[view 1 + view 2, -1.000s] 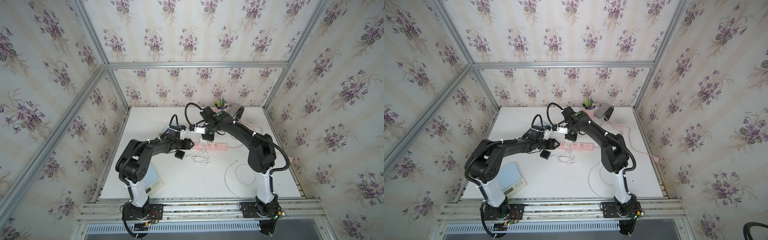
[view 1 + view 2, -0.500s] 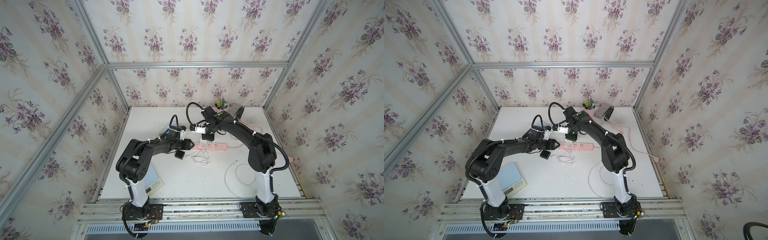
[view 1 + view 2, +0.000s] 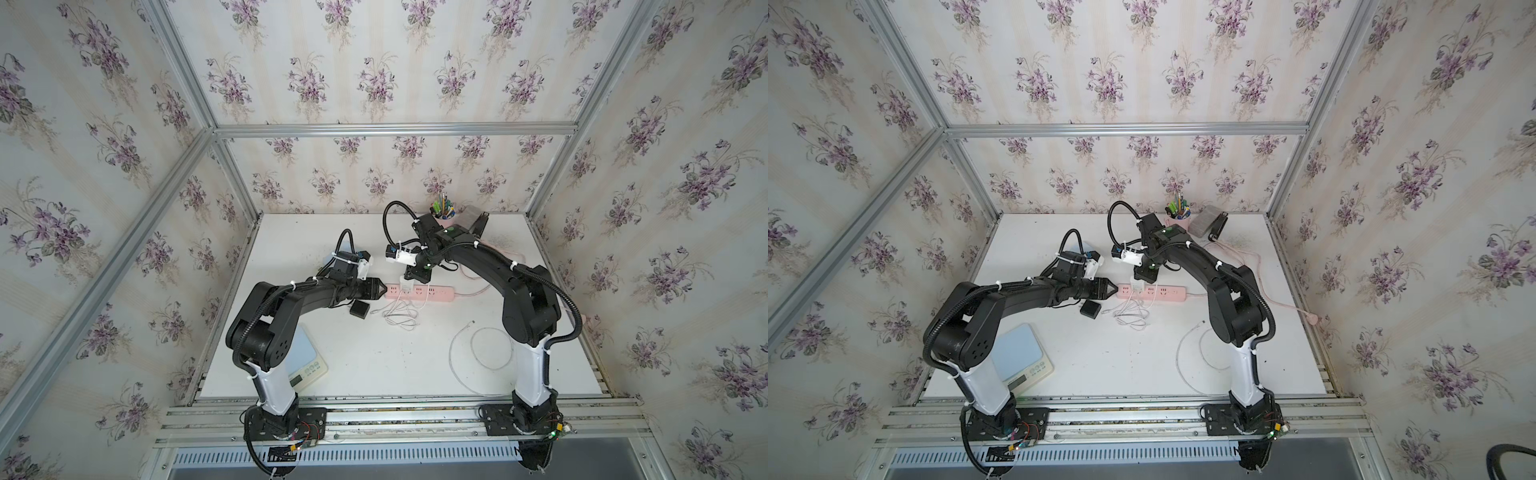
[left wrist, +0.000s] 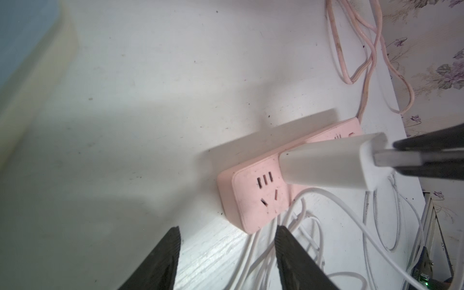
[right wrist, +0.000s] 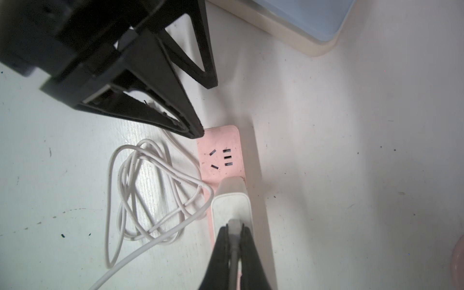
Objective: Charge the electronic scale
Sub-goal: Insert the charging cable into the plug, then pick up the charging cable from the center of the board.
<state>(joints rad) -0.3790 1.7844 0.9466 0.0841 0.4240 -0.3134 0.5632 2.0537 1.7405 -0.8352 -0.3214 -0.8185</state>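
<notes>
The right gripper (image 5: 234, 232) is clamped on the cable plug (image 5: 234, 223), which sits in the white charger (image 5: 232, 200) directly before its tips. The charger stands on the pink power strip (image 5: 221, 155). The left gripper (image 4: 227, 229) holds nothing, its jaws apart, just beside the strip's end. The electronic scale (image 3: 306, 358) lies at the front left of the table.

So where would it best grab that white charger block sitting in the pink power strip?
Probably the two broad flat sides of the white charger block, coming straight down from above: it stands upright in the pink power strip, and its top is taken by the cable plug that the right hand pinches.
</notes>
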